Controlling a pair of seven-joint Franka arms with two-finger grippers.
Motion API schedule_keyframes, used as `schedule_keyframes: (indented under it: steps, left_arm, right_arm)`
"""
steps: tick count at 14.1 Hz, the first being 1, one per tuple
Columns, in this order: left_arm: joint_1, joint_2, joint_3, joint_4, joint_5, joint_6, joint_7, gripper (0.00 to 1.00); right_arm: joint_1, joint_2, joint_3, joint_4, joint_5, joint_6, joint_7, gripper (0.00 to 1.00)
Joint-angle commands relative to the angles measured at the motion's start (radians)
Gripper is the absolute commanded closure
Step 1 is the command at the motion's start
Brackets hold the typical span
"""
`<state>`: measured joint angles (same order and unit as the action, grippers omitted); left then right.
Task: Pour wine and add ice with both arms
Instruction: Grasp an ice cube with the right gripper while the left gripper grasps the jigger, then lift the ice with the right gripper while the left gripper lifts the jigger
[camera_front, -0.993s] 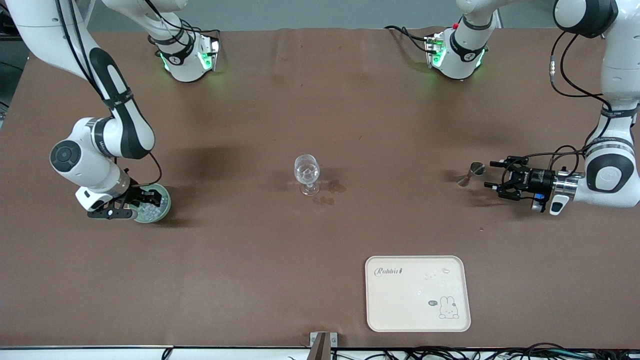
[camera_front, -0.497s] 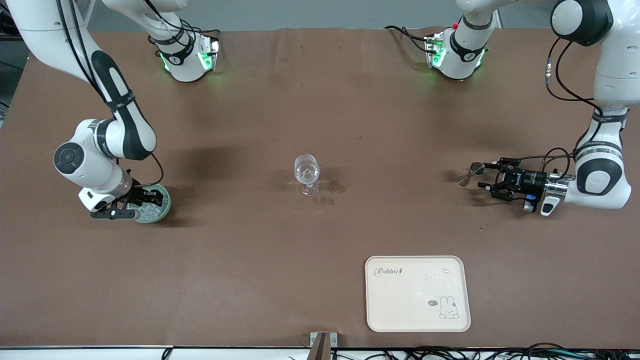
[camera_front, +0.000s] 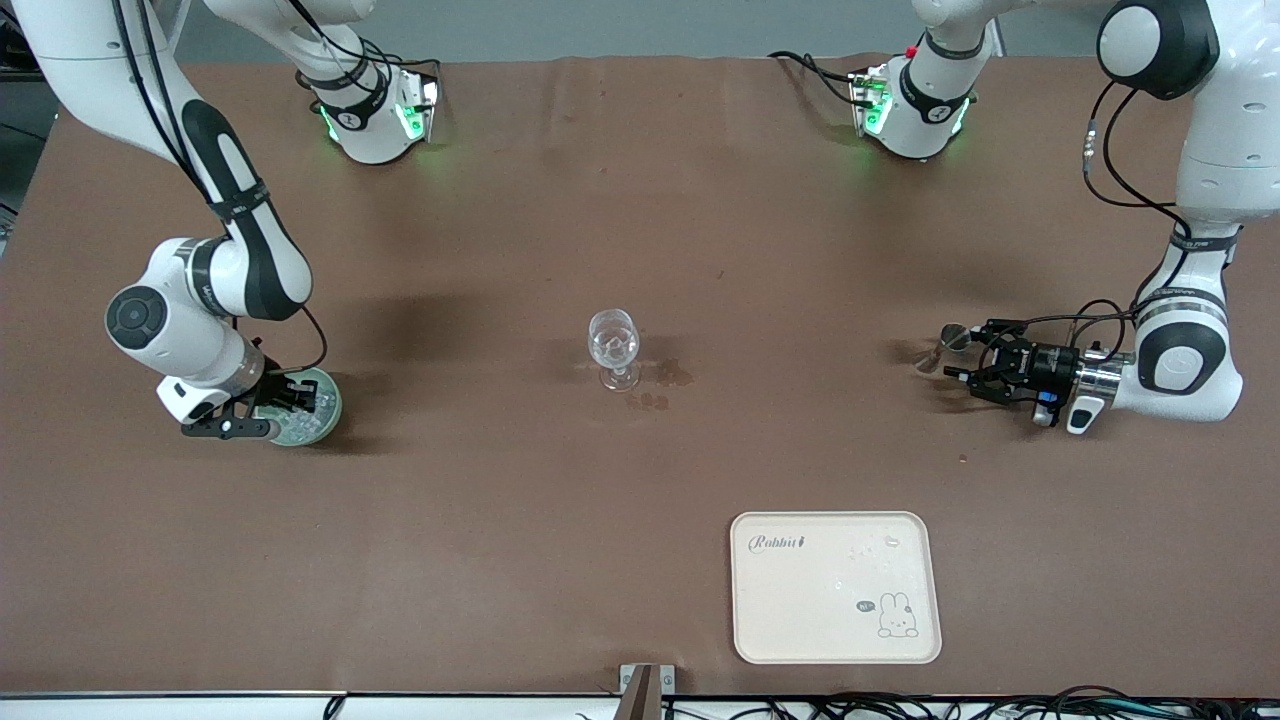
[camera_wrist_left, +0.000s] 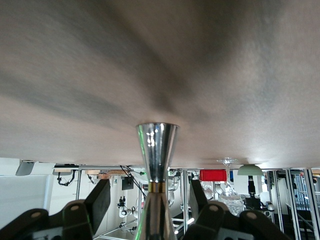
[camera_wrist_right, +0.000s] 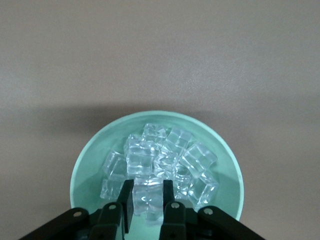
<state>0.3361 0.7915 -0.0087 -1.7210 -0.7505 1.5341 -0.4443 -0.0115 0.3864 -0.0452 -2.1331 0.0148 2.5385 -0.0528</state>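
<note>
Where brown table (camera_front: 640, 200) spans, pale tray (camera_front: 835, 640)
</note>
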Motion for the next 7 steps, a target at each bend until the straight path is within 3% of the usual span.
schedule_keyframes:
  steps: [1, 4, 7]
  left_arm:
    - [-0.002, -0.002, -0.007, -0.012, -0.023, 0.003, -0.014, 0.32]
    - [-0.002, 0.0, -0.013, -0.015, -0.023, 0.003, -0.011, 0.35]
    - [-0.002, 0.006, -0.013, -0.017, -0.023, 0.003, -0.011, 0.4]
  right_arm:
    - [-0.004, -0.052, 0.005, 0.001, -0.018, -0.059, 0.037, 0.93]
    - [-0.005, -0.118, 0.005, 0.079, -0.018, -0.217, 0.037, 0.95]
    - [-0.004, -0.15, 0.002, 0.293, -0.021, -0.511, 0.037, 0.94]
